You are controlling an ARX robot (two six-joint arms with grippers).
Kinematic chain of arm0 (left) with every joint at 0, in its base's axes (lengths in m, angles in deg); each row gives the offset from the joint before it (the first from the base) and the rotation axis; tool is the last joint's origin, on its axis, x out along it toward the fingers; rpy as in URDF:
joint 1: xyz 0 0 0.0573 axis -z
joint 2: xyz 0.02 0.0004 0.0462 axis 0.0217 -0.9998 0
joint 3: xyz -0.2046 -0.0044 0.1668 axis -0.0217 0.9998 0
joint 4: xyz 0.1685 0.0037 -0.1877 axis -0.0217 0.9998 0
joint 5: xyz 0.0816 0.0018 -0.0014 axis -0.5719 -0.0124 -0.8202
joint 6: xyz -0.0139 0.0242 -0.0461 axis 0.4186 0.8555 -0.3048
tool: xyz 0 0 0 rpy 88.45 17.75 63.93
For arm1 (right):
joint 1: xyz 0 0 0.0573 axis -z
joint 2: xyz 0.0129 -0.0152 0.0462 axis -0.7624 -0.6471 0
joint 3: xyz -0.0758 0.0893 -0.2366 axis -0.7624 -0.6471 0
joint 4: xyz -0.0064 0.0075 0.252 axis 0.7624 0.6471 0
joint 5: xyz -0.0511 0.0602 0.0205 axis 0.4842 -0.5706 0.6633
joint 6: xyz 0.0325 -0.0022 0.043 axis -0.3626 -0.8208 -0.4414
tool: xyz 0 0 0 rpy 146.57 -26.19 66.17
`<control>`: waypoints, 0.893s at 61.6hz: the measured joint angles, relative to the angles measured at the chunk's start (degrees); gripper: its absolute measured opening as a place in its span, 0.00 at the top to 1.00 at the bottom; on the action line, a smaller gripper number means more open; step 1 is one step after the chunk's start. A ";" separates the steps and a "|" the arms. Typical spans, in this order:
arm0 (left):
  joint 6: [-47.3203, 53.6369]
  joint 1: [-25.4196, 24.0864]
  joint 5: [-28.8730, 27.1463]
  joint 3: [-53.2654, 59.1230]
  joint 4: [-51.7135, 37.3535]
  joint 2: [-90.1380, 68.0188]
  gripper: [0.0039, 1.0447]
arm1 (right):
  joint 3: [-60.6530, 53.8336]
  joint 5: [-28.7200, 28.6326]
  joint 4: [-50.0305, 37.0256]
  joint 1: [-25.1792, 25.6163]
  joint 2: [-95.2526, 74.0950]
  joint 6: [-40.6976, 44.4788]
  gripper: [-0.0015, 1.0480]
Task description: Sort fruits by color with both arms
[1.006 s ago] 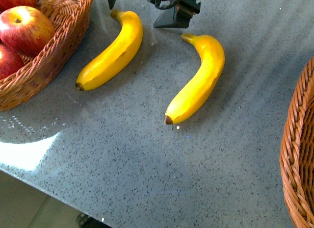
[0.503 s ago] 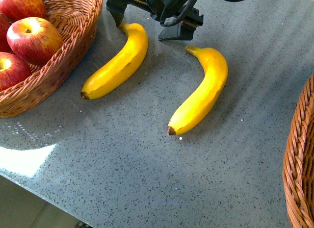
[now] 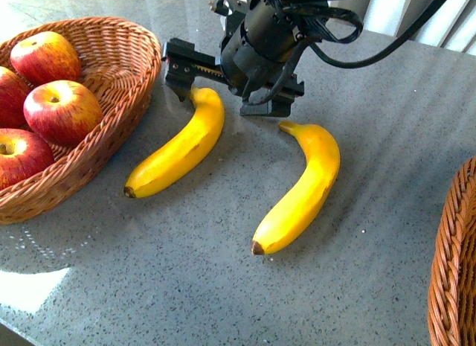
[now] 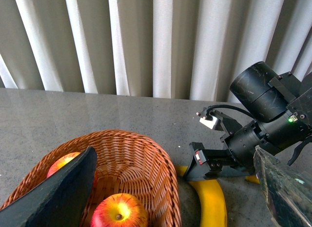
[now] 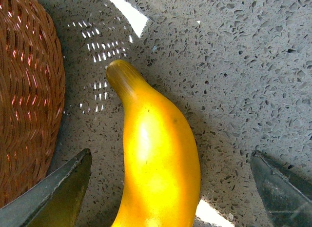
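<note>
Right wrist view: banana (image 5: 152, 139) between the right gripper's (image 5: 170, 157) wide-apart fingers (image 5: 58, 188), clear of both, nothing gripped.

Black, bulky right arm (image 3: 260, 41), looping dark cables (image 3: 349, 65)

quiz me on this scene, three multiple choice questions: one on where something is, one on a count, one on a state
1. Where do the bananas lie?
A) on the floor
B) on the grey counter
C) on a plate

2. How many bananas show?
A) one
B) four
C) two

3. How is the right pincer?
A) open over a banana's stem end
B) shut and empty
C) shut on a banana

Answers:
1 B: both rest on the speckled counter, between the two baskets.
2 C: the front view shows just these two.
3 A: in the right wrist view its fingers stand apart on either side of the stem.
</note>
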 joint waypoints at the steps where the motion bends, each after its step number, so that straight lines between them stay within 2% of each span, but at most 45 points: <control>1: 0.00 0.00 0.00 0.00 0.00 -0.02 0.09 | -0.46 0.02 -0.13 -0.07 0.20 0.15 0.09; 40: 0.00 0.00 0.00 0.00 0.00 0.00 0.09 | -9.66 1.99 -4.76 -0.83 4.50 1.92 0.10; 45: 0.00 0.00 0.00 0.00 0.00 0.00 0.09 | -10.62 2.54 -5.38 -0.90 4.85 1.95 0.17; 48: 0.00 0.00 0.00 0.00 0.00 0.00 0.09 | -10.75 2.95 -5.38 -0.92 4.85 1.97 0.27; 55: 0.00 0.00 0.00 0.00 0.00 0.00 0.09 | -10.88 2.93 -5.29 -1.01 4.83 1.38 0.44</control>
